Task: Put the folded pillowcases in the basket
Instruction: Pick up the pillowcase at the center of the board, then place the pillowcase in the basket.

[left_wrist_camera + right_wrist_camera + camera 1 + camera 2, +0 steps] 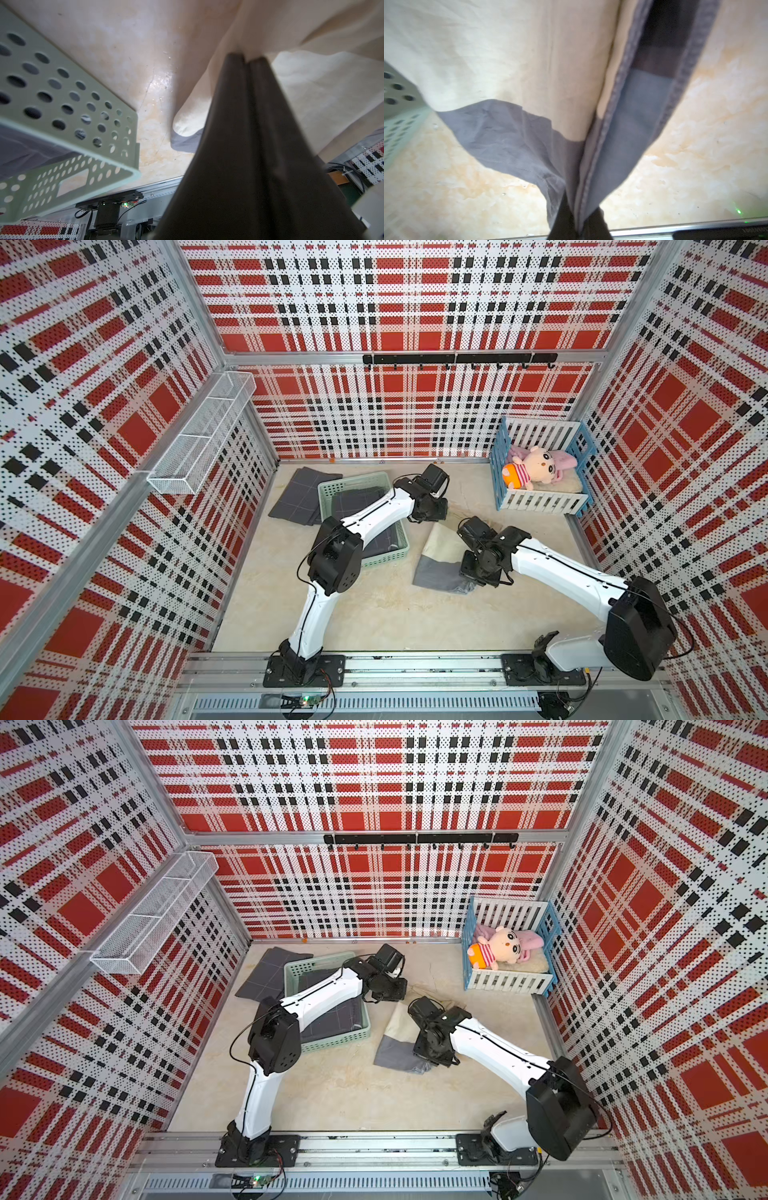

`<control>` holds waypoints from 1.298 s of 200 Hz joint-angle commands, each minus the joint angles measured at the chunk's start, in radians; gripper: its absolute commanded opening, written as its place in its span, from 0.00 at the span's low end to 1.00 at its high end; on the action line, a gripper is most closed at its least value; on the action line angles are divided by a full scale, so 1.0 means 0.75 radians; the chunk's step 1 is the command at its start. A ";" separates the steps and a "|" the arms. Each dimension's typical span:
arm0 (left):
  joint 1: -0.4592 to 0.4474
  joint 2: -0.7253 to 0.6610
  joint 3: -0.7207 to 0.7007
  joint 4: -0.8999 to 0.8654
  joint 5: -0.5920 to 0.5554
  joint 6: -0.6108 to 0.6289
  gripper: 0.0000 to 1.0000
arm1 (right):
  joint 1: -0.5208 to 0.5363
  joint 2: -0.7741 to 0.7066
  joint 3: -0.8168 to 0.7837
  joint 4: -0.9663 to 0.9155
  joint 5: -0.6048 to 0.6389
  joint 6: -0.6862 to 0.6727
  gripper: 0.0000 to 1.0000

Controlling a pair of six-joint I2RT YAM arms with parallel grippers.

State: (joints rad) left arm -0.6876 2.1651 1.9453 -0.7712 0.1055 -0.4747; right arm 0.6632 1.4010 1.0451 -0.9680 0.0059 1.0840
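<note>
The folded pillowcase (438,549) (395,1029), cream with a grey band, lies just right of the basket (332,489) (296,969) in both top views. The basket is pale mint green with perforated sides and holds dark grey cloth. My left gripper (436,516) (246,58) is shut on the pillowcase's cream far edge (311,93). My right gripper (471,578) (579,224) is shut on its grey hem, and the cloth (508,62) sags away from the jaws. A basket corner (62,93) (396,108) shows close beside the cloth in both wrist views.
Dark grey folded cloths (297,493) lie left of the basket. A blue-and-white toy crib (540,502) with a plush doll (536,468) stands at the back right. A white wire shelf basket (203,435) hangs on the left wall and a black hook rail (457,359) on the back wall.
</note>
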 commanded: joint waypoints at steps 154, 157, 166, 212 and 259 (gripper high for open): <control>0.523 -0.620 -0.255 0.044 0.134 -0.107 0.00 | 0.078 0.730 1.471 -0.155 -0.230 -0.413 0.00; 0.536 -0.633 -0.276 0.043 0.127 -0.107 0.00 | 0.079 0.738 1.466 -0.133 -0.246 -0.412 0.00; 0.576 -0.664 -0.341 0.043 0.107 -0.106 0.00 | 0.081 0.763 1.448 -0.073 -0.293 -0.409 0.00; 0.794 -0.663 -0.464 0.065 0.048 -0.025 0.00 | 0.085 0.977 1.502 0.047 -0.427 -0.436 0.00; 0.845 -0.479 -0.509 0.165 -0.004 0.019 0.00 | 0.078 1.089 1.456 0.095 -0.425 -0.479 0.00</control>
State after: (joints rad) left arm -0.0628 1.7340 1.5841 -0.7044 0.1333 -0.4927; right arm 0.7242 2.2112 2.1433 -0.9535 -0.3038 0.7559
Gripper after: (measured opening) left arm 0.030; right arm 0.071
